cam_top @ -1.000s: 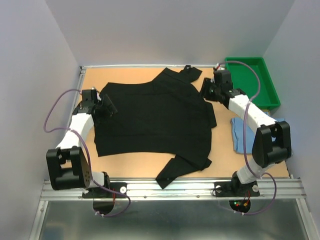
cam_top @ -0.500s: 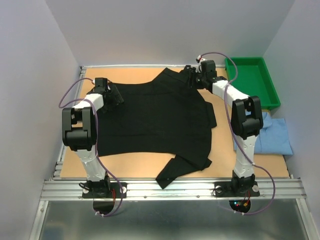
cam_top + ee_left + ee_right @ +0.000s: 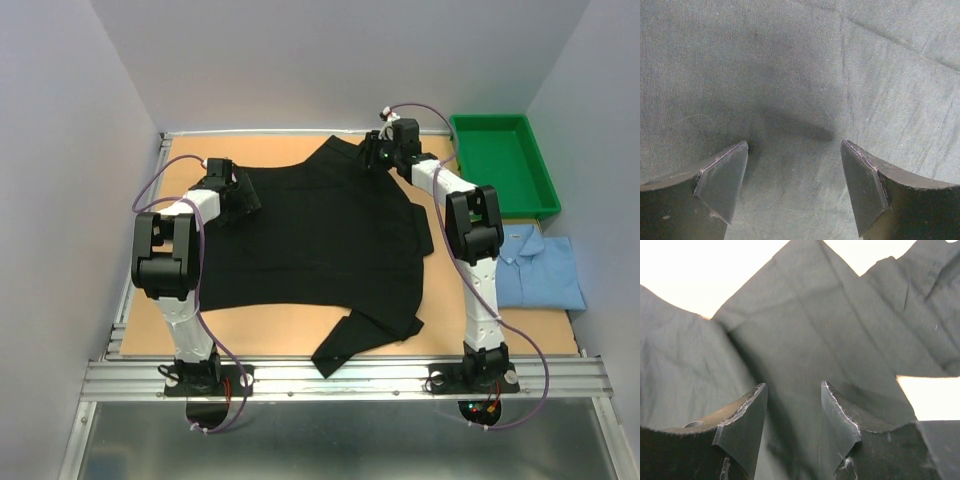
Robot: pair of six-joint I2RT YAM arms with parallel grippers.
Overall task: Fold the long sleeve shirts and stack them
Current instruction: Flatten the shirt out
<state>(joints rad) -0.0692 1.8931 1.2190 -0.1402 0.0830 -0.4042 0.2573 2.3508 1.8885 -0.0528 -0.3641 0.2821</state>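
Black shirt [image 3: 310,240] lay spread flat on the table [image 3: 270,325], so I held my left hand [image 3: 243,196] spread wide over its far-left part. My right hand [image 3: 377,153] hung half-spread at its far edge, seemingly pinching nothing yet. Beside it to the right, blue shirt [image 3: 540,268] waited.

Soft, even light from above fills the overhead view; the pale walls take a faint lilac tint and the arms cast only weak shadows. The black shirt [image 3: 310,240] reads as one dark mass there, its folds barely showing. The left wrist view is dim and grey-green, with the cloth's weave sharp and a blurred shadow lying ahead of the left claw [image 3: 794,145]. In the right wrist view the desk [image 3: 715,270] is blown out to a creamy white, while the right claw [image 3: 793,387] is dark and slightly soft at the bottom edge.
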